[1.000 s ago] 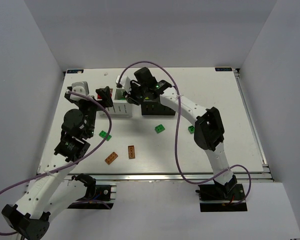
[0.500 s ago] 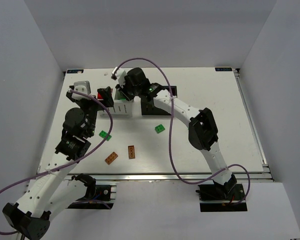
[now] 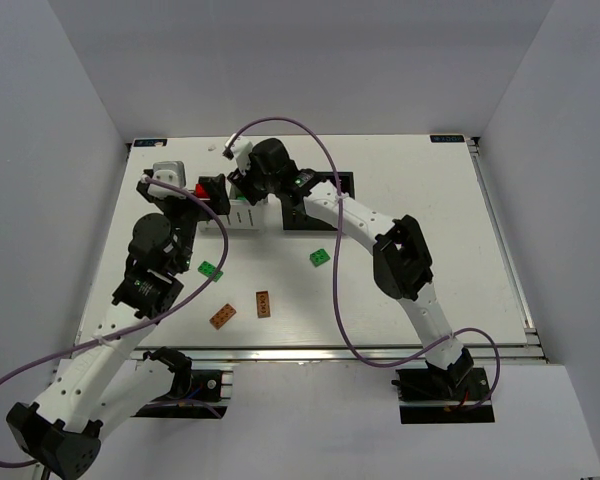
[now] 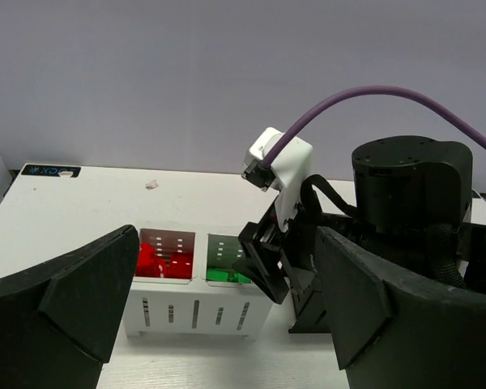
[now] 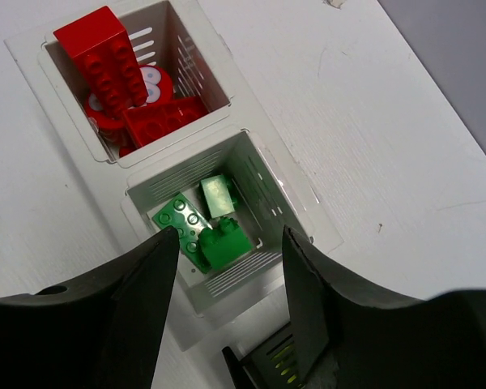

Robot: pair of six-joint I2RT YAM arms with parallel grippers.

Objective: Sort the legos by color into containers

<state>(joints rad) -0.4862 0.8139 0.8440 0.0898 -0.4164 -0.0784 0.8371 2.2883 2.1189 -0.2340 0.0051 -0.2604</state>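
Observation:
The white container (image 3: 246, 217) has red legos (image 5: 105, 50) in one compartment and green legos (image 5: 217, 224) in the other. My right gripper (image 5: 228, 243) is open and empty, hovering right over the green compartment; in the top view it (image 3: 242, 186) is at the container's far side. My left gripper (image 4: 227, 304) is open and empty, facing the white container (image 4: 196, 312) from its near left (image 3: 211, 192). The black container (image 3: 325, 212) stands just right of the white one. Three green legos (image 3: 210, 269) (image 3: 320, 257) and two brown-orange legos (image 3: 222, 316) (image 3: 263, 303) lie on the table.
The right arm (image 3: 360, 222) arches over the black container and the table's middle. Its purple cable (image 3: 335, 290) loops down toward the front edge. The left arm (image 3: 150, 265) stands over the left side. Grey walls close in the table.
My right gripper has swung slightly left, staying above the white container's green compartment. The left gripper has barely moved.

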